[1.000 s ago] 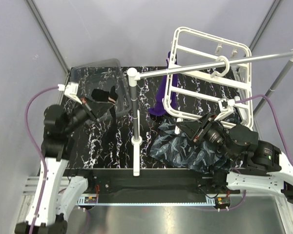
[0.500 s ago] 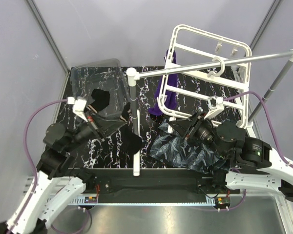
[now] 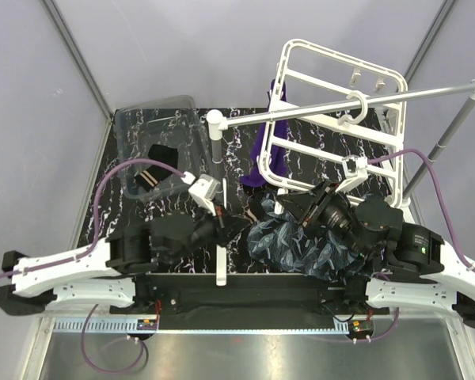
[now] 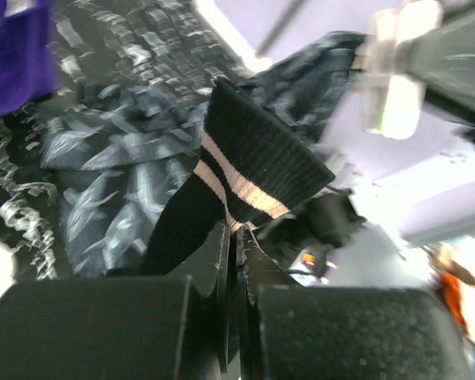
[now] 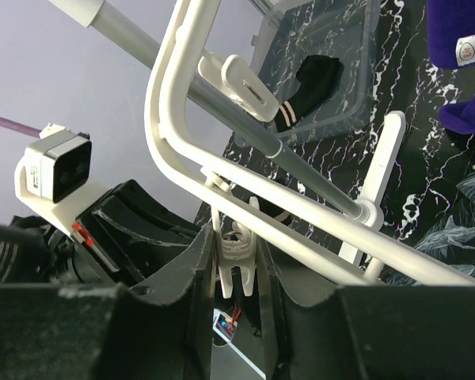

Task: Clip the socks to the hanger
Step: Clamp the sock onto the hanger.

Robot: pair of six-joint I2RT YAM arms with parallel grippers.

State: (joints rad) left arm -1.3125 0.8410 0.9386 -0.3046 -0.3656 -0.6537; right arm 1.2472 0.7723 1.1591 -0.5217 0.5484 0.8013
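The white hanger (image 3: 384, 134) hangs by its hook from the grey rod, tilted over the table's right half. A purple sock (image 3: 271, 154) hangs at its left edge. My left gripper (image 3: 236, 224) is near the middle grey post. It is shut on a black sock with white stripes (image 4: 253, 170), gripped just below the stripes, cuff pointing away (image 4: 237, 231). My right gripper (image 3: 290, 204) is under the hanger's near-left corner. Its jaws are shut on a small white clip (image 5: 237, 265) hanging from the frame bar (image 5: 170, 119).
A clear bin (image 3: 134, 127) at the back left holds another black sock (image 3: 154, 170). A dark patterned cloth (image 3: 301, 245) lies under the right arm. The grey rod (image 3: 317, 107) rests on grey posts (image 3: 220, 237), one between the arms and one at the right.
My left arm has swung from the bin towards the table's middle, carrying the black striped sock close to the right gripper. The right gripper stays on the clip.
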